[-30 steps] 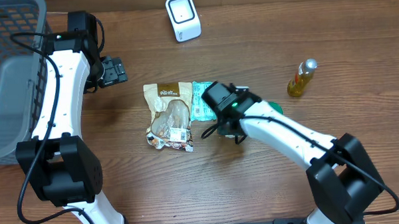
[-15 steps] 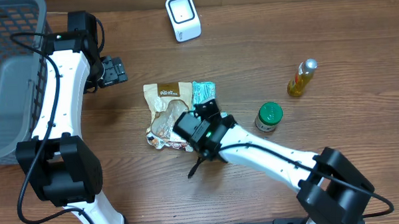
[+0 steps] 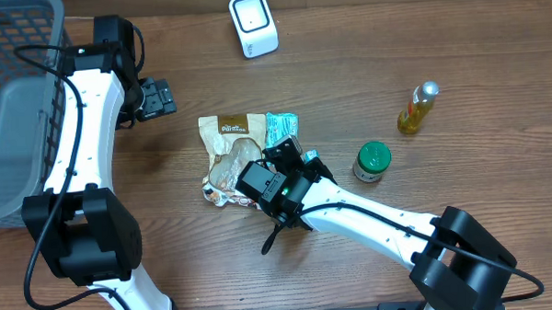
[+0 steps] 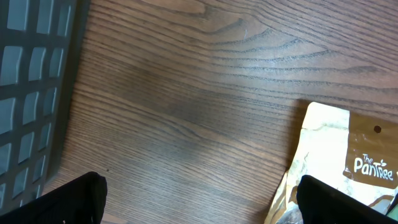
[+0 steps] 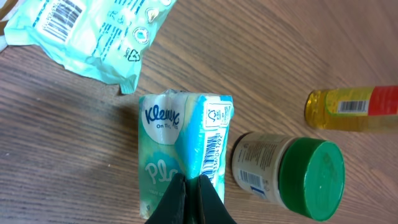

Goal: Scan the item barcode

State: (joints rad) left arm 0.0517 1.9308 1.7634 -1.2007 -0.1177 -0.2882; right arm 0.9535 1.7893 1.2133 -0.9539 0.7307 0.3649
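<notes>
Tissue pack (image 5: 180, 146), near the middle of the bench (image 3: 438, 39): right end effector (image 5: 188, 183) is pinching one end, left end effector (image 3: 156, 97) is idling wide and empty; barcode side (image 5: 213, 146) is probably needing squaring toward scanner (image 3: 253, 25) at the far edge.

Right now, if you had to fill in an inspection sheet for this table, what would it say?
Surface: brown wood-grain table.
Job's things: white scanner at the far edge; Kleenex pack, barcode on its side; snack pouch and teal packet lying flat.
Clutter: green-lidded jar, yellow bottle.
Grippers: left gripper open, holding nothing; right gripper shut on the Kleenex pack's edge.
Cables: black cable along the left arm.
Surroundings: grey basket at the left.
</notes>
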